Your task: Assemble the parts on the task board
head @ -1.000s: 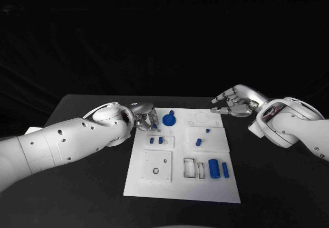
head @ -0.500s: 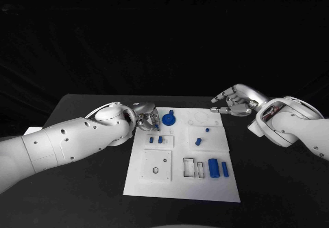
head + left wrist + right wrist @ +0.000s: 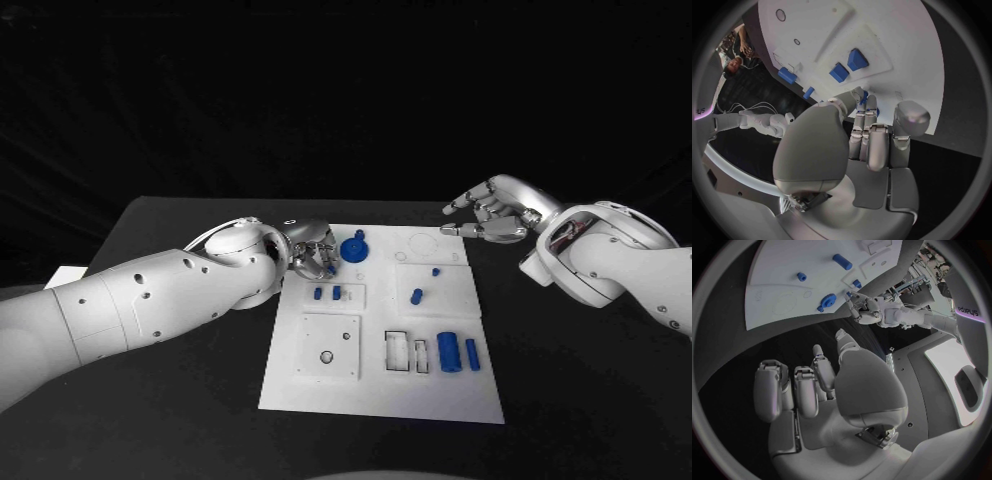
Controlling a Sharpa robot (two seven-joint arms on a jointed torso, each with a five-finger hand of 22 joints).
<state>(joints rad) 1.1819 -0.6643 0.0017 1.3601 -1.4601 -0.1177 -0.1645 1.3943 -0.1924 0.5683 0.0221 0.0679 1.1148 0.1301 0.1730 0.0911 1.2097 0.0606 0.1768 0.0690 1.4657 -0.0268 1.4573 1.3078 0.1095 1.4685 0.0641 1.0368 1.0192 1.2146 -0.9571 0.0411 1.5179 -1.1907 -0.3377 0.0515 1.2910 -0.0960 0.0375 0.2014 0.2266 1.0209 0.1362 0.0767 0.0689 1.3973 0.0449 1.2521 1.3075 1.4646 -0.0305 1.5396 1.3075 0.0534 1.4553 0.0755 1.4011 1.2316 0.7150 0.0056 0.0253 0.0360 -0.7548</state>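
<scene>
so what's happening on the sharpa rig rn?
It's partway through assembling blue parts on the white task board. The left hand is at the board's far left edge, fingertips beside a round blue part; whether it actually grips anything can't be told. The right hand hovers off the board's far right corner, fingers apart, holding nothing. Two blue cylinders lie on the near right of the board, and smaller blue pieces sit in the middle.

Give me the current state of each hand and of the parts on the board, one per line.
Left hand: fingers curled at the task board's far left edge; a grip cannot be told.
Right hand: holds nothing, hovering past the far right corner.
Round blue part: lying beside the left hand.
Two blue cylinders: lying side by side, loose.
</scene>
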